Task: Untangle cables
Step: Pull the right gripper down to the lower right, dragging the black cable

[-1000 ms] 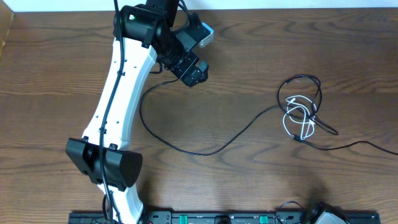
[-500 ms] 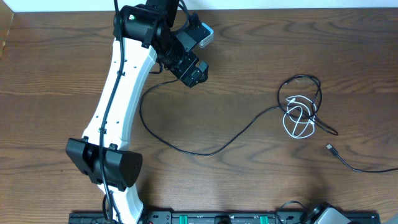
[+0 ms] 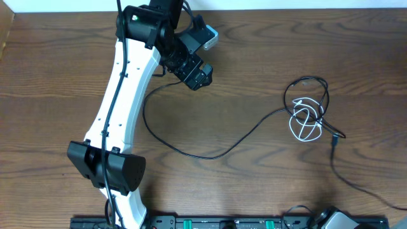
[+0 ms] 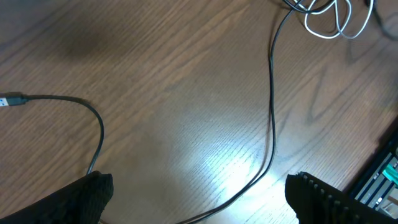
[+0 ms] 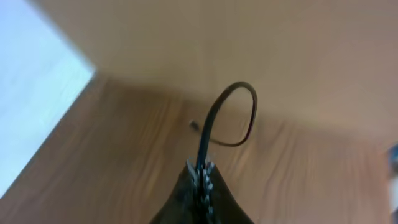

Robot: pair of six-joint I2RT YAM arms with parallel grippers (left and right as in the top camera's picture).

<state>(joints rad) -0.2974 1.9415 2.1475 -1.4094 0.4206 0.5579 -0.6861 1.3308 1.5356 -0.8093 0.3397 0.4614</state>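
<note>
Now the right gripper (image 5: 200, 177) pinches the black cable (image 5: 208, 134) in its jaws; the left gripper (image 3: 200, 79), jaws spread, hangs well apart from the white cable (image 3: 303, 116).

The left arm (image 3: 124, 95) is made of a long white link (image 3: 127, 76), capped by rounded black joints (image 3: 108, 168). A thin black wire (image 3: 112, 108) is run along it. The left gripper (image 3: 198, 77) is finished in black.

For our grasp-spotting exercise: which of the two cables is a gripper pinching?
The black cable, clamped in the shut right gripper; the white cable lies looped with no gripper on it.
</note>
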